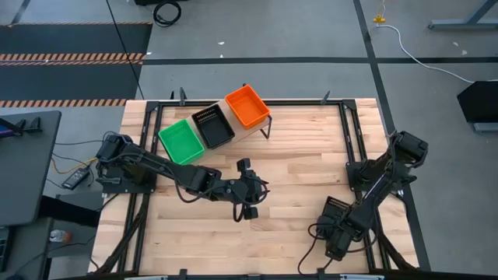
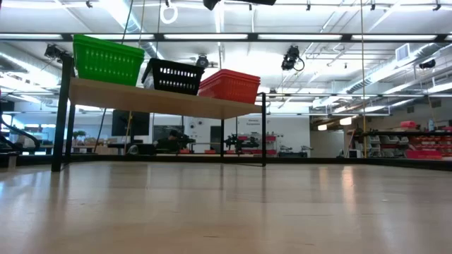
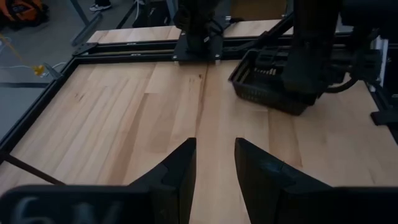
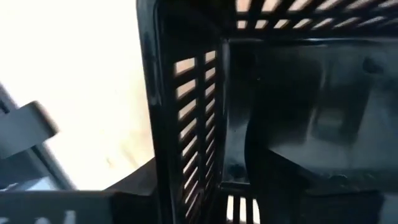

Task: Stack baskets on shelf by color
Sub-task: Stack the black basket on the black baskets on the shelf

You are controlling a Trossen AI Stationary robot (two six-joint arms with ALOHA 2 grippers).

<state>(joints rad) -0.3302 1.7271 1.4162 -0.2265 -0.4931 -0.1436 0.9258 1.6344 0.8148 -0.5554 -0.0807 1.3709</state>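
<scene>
A green basket (image 1: 181, 141), a black basket (image 1: 213, 125) and an orange basket (image 1: 247, 106) stand side by side on the shelf (image 2: 155, 102) at the table's far side; in the low view they are the green (image 2: 107, 60), black (image 2: 173, 76) and orange (image 2: 229, 86) baskets. Another black basket (image 1: 336, 208) sits near the table's right near corner under my right gripper (image 1: 342, 223); it also shows as the black basket (image 3: 273, 81) in the left wrist view. My left gripper (image 3: 214, 168) hovers open over bare wood at mid-table, holding nothing. My right gripper has a slatted side wall (image 4: 186, 124) of the black basket between its fingers, one finger inside (image 4: 280, 155) the basket and one outside (image 4: 124, 186). It comes from above. In the left wrist view the basket's base appears to rest on the tabletop.
The slatted wooden tabletop (image 1: 296, 171) lies open between the two arms. A black metal frame (image 3: 124, 59) runs along the table's edges. The arm bases stand at the left (image 1: 117, 163) and right (image 1: 389, 167) sides.
</scene>
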